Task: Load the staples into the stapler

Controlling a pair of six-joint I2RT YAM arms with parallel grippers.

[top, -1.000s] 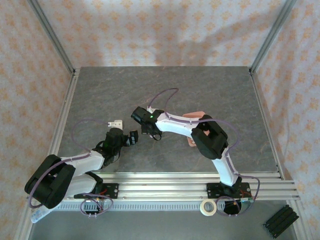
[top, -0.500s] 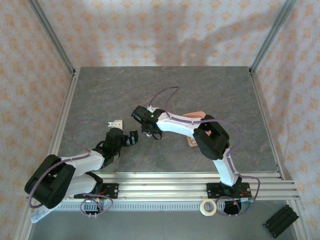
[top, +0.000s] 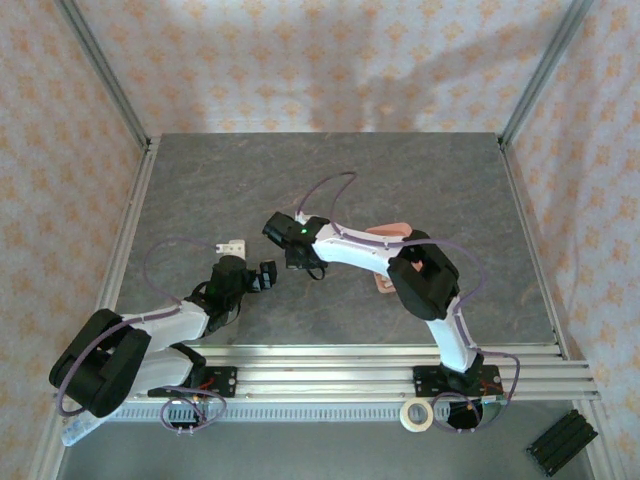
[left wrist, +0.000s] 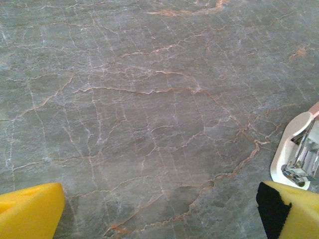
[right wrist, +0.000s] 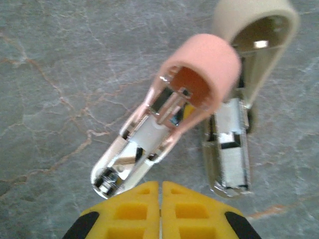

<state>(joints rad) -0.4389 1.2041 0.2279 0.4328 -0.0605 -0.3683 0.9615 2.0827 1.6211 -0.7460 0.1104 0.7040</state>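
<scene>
Two mini staplers lie hinged open on the grey marbled table, just ahead of my right gripper (right wrist: 160,209). One is a pink stapler (right wrist: 164,124) and the other a beige stapler (right wrist: 239,99), both with their metal channels bared. That gripper's yellow fingers are pressed shut together with nothing between them. From above, my right gripper (top: 303,262) sits mid-table, close to my left gripper (top: 265,273). My left gripper (left wrist: 159,214) stands wide open over bare table, and a stapler's whitish open end (left wrist: 299,154) pokes in beside its right fingertip. The staples are out of view.
A salmon-pink tray (top: 392,230) peeks out from behind the right arm. A small white part sits on the left gripper. A tape roll (top: 416,414) and a black part (top: 562,440) lie below the rail, off the table.
</scene>
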